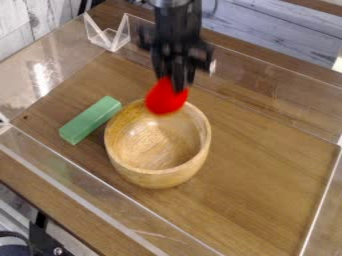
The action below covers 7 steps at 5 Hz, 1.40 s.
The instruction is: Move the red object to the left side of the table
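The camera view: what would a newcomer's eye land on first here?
Most likely the bright red object, held up by the dark hand just above the far rim of the bowl. Next, the round light-wood bowl itself, which sits near the middle of the picture on the brown table. After that, the green block, lying at a slant just beside the bowl, toward the picture's left.
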Tool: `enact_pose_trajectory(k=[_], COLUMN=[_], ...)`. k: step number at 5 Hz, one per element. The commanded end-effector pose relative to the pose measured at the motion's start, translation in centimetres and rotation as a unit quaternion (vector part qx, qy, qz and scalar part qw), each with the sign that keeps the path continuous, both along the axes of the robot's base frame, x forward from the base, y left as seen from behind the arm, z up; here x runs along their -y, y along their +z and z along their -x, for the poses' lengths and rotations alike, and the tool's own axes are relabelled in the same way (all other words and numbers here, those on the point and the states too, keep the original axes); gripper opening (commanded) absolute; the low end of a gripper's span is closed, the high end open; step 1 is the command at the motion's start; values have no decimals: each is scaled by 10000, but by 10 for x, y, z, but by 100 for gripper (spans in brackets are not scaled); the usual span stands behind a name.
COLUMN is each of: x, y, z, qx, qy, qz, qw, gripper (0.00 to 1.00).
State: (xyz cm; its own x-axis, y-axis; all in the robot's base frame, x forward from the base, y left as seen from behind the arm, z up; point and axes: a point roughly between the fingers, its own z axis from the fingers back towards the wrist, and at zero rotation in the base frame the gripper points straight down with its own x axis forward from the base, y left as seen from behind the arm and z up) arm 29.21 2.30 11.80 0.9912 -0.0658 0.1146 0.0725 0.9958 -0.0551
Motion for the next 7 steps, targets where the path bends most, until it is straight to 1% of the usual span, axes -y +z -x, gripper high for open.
enact_pose_trajectory(k=[1, 2, 3, 4, 5, 6, 7], x=[-17, -29, -41, -27, -6, 7, 21], y=[37, 62, 83, 89, 86, 80, 66], z=[-10, -9, -3, 16, 33, 56, 73], qx=[466, 621, 747, 709, 697, 632, 566], qy=[249, 277, 347, 337, 372, 586, 1022], qz=[-32, -48, -58, -22, -6, -20, -38], qw=[9986, 9977, 9966, 9969, 9969, 9963, 9931], gripper=[0, 0, 0, 0, 0, 0, 0])
